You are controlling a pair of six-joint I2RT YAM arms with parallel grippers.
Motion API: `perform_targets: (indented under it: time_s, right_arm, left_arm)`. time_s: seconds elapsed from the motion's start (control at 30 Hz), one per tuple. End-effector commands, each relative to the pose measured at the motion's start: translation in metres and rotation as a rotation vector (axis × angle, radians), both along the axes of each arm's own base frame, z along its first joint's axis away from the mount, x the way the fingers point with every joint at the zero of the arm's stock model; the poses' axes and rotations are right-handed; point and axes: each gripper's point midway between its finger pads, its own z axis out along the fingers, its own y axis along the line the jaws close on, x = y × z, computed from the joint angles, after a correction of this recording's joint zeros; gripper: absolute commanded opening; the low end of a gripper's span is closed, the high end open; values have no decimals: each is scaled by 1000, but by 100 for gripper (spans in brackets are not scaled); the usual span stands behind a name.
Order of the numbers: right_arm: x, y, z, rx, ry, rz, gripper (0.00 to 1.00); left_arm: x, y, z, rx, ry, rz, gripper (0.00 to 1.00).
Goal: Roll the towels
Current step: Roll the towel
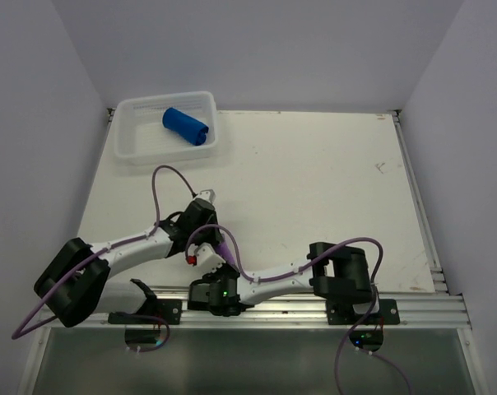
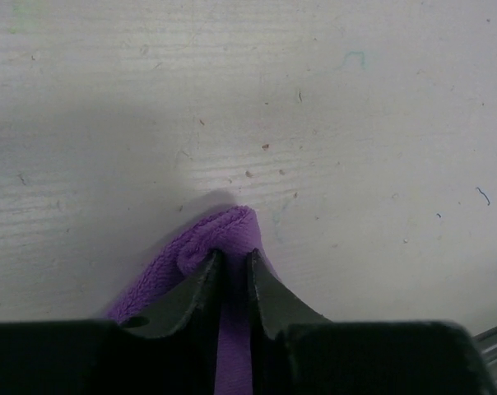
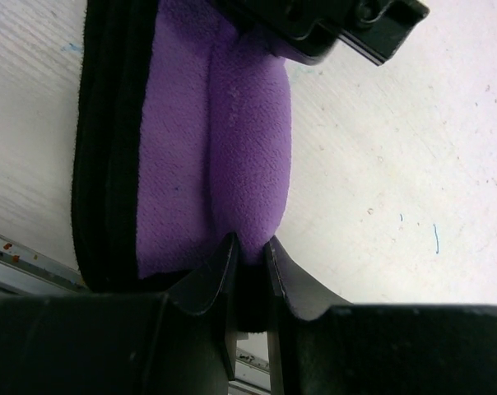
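Basket (image 1: 127, 132) of white mesh up at 11 o'clock, rolled blue towel (image 1: 186, 126) inside. Purple towel (image 3: 207, 148) near 6 o'clock, pinched in left gripper (image 2: 232, 257) and right gripper (image 3: 248, 245) fingers.

White mesh basket (image 1: 132, 132) at far-left corner, scuffed white table (image 1: 314, 181), aluminium front rail (image 1: 429, 309)

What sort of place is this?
Likely a robot test booth: bare white walls around a scuffed white tabletop, two robot arms bolted to an aluminium rail, a white plastic mesh basket.
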Motion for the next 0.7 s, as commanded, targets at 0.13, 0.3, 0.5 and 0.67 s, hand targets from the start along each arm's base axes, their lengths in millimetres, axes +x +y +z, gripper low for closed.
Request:
perform_targets:
  time_s: [0.13,0.3,0.5,0.67]
  right_arm:
    - [1,-12,13,-64,-70,-33,0]
    - [0,-14,17,-108,-117,-27,0]
    - [-2,-19,15,-216,-191,-7,0]
    - [-9,-15,15,-297,-240,32,0]
  left_arm:
    - [-20,21,-24,59,33,21,0]
    - [-9,18,-13,-17,-62,74,0]
    - [12,22,7,-110,-224,176,0]
    - [22,19,21,-181,-323,198,0]
